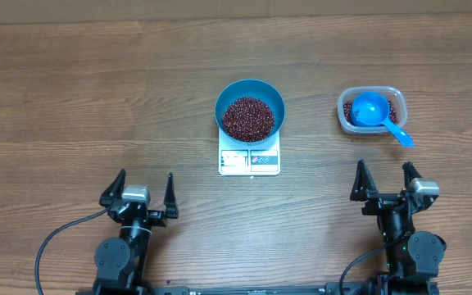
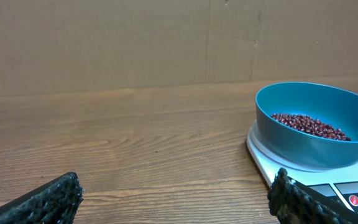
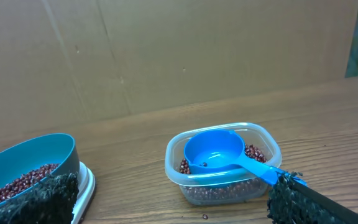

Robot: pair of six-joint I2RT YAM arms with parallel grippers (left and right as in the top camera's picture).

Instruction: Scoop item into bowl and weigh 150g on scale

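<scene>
Table is wood grain, matt brown and pretty smooth. The bowl looks like smooth blue plastic with a soft sheen, and the scale is glossy white plastic. The beans are slightly shiny. The tub is clear, slightly cloudy plastic, the scoop glossy blue plastic. The finger pads are rough, bumpy black stuff. The back wall is matt cardboard.

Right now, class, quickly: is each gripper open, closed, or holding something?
Left gripper: open, holding nothing.
Right gripper: open, holding nothing.
</scene>
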